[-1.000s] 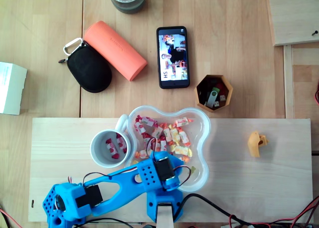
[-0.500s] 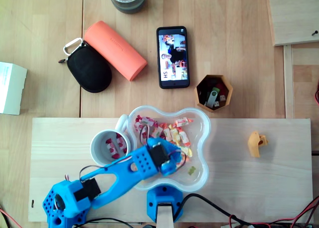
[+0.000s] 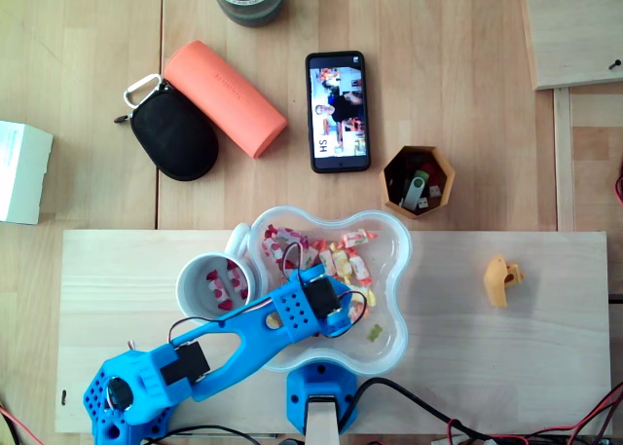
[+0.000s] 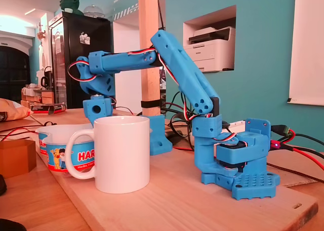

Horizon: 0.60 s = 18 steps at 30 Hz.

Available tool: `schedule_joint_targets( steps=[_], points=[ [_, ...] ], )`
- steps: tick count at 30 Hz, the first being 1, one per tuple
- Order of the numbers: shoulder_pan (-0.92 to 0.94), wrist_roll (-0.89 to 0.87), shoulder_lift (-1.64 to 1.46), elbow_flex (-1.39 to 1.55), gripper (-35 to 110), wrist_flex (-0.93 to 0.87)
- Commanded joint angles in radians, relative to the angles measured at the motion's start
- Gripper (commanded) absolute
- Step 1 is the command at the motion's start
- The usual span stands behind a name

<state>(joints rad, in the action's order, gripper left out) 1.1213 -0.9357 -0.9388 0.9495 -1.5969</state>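
1. Overhead view, the change: finds the gripper (image 3: pixel 328 306) above the middle of the clear bowl (image 3: pixel 393 270), up-picture from the bowl's near rim where it hung a second ago. Nothing else shifted.
2. Overhead view, the meaning: puts the gripper right over the heap of sweets (image 3: pixel 336 260), with the white mug (image 3: pixel 187 291) just beside the bowl at picture-left. Cannot tell whether spread or pressed together, since the wrist motor covers the jaws.
3. Overhead view, the count: one bowl and one mug. Two sweets in the mug and well over a dozen in the bowl, too jumbled for an exact figure. Beyond the wooden board (image 3: pixel 545 367), one phone (image 3: pixel 338 112), one orange case (image 3: pixel 226 97), one black pouch (image 3: pixel 173 129) and one wooden pot (image 3: pixel 389 187).
4. Fixed view: shows the gripper (image 4: pixel 97 109) hanging tip-down over the bowl (image 4: pixel 55 149), behind the mug (image 4: pixel 124 152). Jaw state again impossible to tell. One mug and one bowl counted here.
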Motion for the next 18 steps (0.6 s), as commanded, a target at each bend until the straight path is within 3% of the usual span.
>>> schedule_joint_targets(
  steps=[1, 18],
  points=[
    [-0.006, -0.006, -0.031, -0.015, 28, 0.002],
    [-0.003, 0.000, 0.035, -0.031, 28, 0.003]
  ],
)
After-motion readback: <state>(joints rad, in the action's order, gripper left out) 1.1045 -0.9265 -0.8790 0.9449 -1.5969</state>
